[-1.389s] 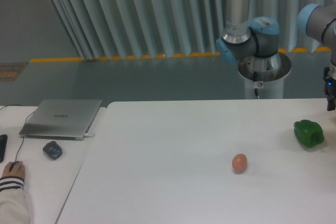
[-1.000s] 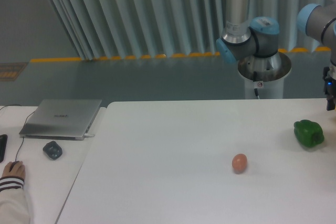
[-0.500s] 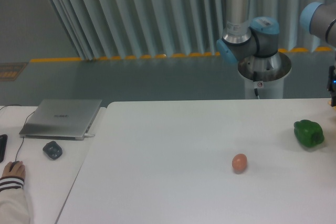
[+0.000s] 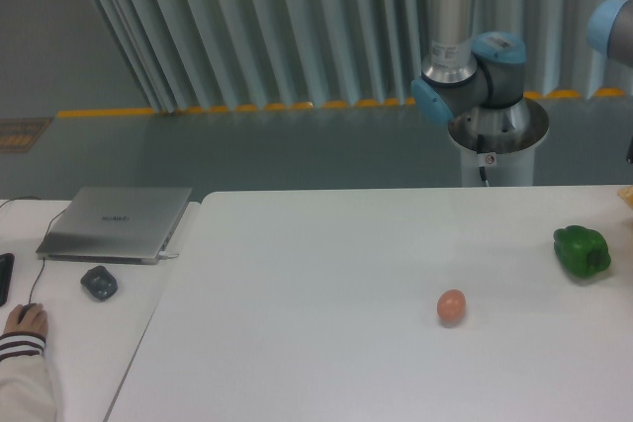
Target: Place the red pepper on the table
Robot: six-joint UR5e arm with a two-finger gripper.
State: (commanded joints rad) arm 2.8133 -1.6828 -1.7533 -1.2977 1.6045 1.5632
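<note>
The red pepper does not show in the camera view. The large white table (image 4: 326, 284) fills the lower middle and right of the frame. The arm's base and elbow (image 4: 465, 76) rise behind the table's far edge, and an upper joint (image 4: 613, 27) shows at the right border. The gripper itself is past the right border, out of view.
A green bell pepper (image 4: 582, 250) lies near the table's right edge, and a small orange-brown egg (image 4: 451, 306) sits left of it. On the smaller desk at left are a closed laptop (image 4: 117, 222), a dark small object (image 4: 99, 283), and a person's hand (image 4: 26, 321).
The arm's wrist and gripper part at the right border have slid further right and out of the frame. The green pepper and egg have not moved.
</note>
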